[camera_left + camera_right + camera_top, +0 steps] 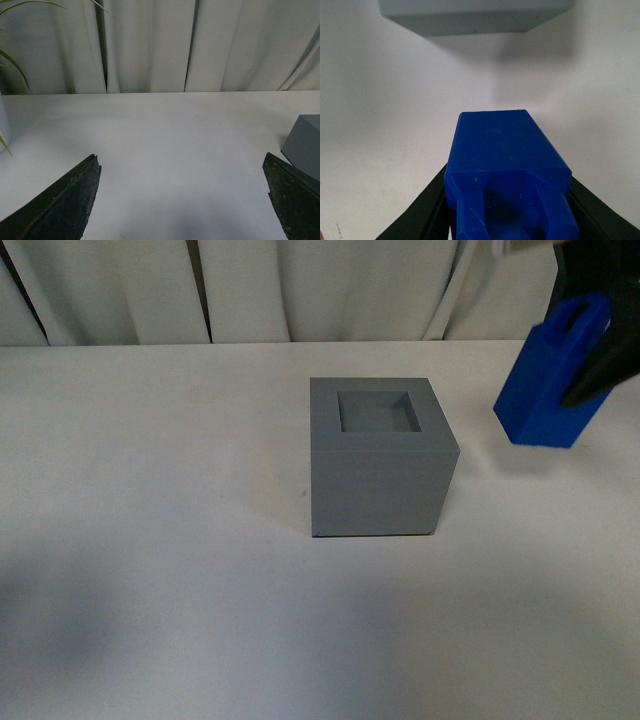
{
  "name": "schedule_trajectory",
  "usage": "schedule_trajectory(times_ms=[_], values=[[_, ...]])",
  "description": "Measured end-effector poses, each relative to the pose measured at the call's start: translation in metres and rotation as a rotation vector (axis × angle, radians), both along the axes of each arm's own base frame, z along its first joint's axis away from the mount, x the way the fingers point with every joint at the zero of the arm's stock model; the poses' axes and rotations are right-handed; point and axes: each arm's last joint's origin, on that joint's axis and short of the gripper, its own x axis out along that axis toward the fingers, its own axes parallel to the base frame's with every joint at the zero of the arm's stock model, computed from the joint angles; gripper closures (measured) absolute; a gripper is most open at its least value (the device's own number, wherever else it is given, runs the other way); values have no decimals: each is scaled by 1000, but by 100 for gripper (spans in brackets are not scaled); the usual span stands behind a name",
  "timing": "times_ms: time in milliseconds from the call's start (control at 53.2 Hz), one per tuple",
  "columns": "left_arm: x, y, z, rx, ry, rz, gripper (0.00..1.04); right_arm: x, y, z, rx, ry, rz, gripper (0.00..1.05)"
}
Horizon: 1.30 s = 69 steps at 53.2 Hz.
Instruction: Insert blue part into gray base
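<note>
The gray base (382, 460) stands near the middle of the white table, its square recess facing up and empty. To its right the blue part (553, 375) hangs tilted above the table, held near its looped handle by my right gripper (600, 365), which is shut on it. In the right wrist view the blue part (507, 165) fills the space between the black fingers (422, 215), with the gray base (470, 15) farther ahead. My left gripper (182, 200) is open over bare table, and a corner of the gray base (306, 145) shows beside one finger.
White curtains (300, 290) hang behind the table's far edge. Green plant leaves (12, 60) and a pale pot edge show at one side of the left wrist view. The white tabletop (150, 540) spreads left of and in front of the base.
</note>
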Motion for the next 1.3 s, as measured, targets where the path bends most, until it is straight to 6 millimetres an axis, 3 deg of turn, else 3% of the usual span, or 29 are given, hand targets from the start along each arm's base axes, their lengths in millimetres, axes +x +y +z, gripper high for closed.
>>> schedule_trajectory(times_ms=[226, 620, 1297], values=[[0, 0, 0, 0, 0, 0, 6, -7, 23, 38, 67, -28, 16, 57], [0, 0, 0, 0, 0, 0, 6, -26, 86, 42, 84, -36, 85, 57], [0, 0, 0, 0, 0, 0, 6, -16, 104, 18, 49, -17, 67, 57]])
